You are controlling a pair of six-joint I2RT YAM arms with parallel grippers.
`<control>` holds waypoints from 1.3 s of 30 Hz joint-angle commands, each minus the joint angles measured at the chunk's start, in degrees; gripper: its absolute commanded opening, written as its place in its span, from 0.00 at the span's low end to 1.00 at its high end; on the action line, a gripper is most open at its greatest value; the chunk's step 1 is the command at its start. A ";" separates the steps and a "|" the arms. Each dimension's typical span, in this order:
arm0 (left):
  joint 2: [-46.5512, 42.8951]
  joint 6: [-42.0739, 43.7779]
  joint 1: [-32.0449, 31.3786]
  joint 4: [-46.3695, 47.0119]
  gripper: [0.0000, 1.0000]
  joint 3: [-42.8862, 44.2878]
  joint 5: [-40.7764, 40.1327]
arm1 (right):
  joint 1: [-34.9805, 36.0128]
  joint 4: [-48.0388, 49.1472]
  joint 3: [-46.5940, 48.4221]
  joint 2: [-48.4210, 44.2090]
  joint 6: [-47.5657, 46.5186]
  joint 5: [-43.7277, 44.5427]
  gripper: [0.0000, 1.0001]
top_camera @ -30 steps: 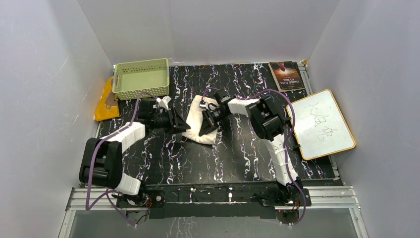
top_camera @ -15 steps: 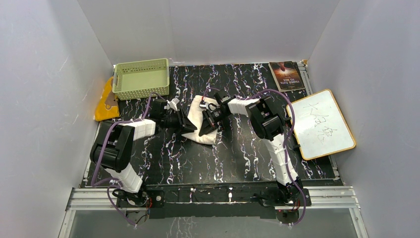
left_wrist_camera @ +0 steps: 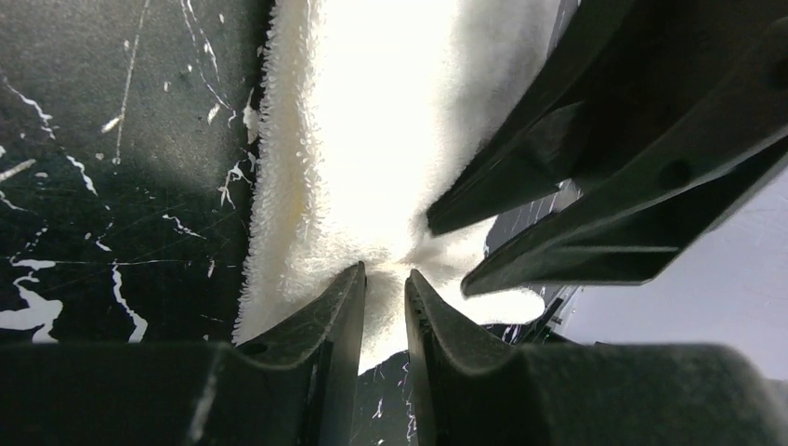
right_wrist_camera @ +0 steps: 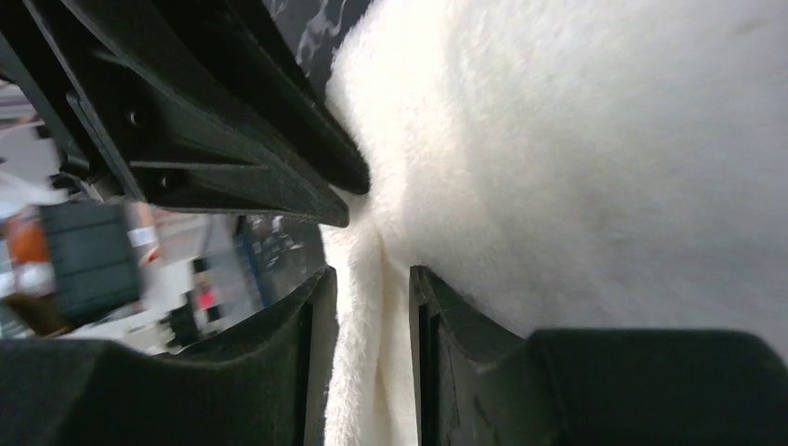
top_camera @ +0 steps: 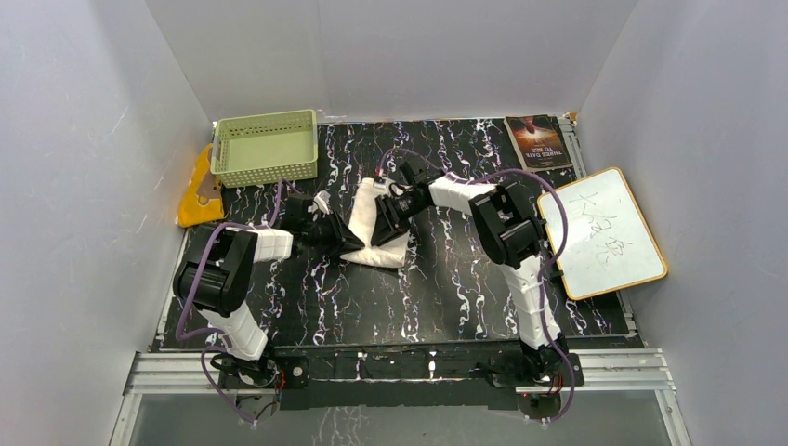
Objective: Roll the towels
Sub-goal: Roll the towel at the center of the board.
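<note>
Lying mid-table, the fluffy cream-white towel was bunched and creased; the left gripper pinched its left edge between nearly closed fingers, and the right gripper was closing on a fold just beside it, jaws still partly open

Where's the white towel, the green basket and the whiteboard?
white towel point(top_camera: 383, 253): top view, near its lower edge.
green basket point(top_camera: 265, 171): top view, its front wall.
whiteboard point(top_camera: 602, 232): top view, middle of its face.

Top cam overlooks table; 2 wrist cams, close-up, share towel.
</note>
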 commanded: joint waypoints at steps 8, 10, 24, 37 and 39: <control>1.95 3.39 -0.12 -4.66 0.22 -2.57 -5.41 | 6.88 -0.24 -0.43 -12.17 -6.35 16.59 0.00; 2.32 3.64 -0.06 -4.86 0.22 -2.70 -5.59 | 8.20 -2.96 0.38 -9.83 -7.60 15.71 0.00; 2.83 7.15 -0.07 -7.90 0.21 -1.47 -7.12 | 6.87 -5.75 -2.79 -5.51 -11.91 13.56 0.00; 4.73 9.81 -0.05 -10.30 0.20 0.09 -8.15 | -1.32 0.95 -18.59 -9.39 -11.69 2.59 0.00; 4.79 9.91 -0.09 -10.36 0.20 0.22 -8.17 | -1.65 2.37 -20.47 -9.46 -11.17 1.89 0.00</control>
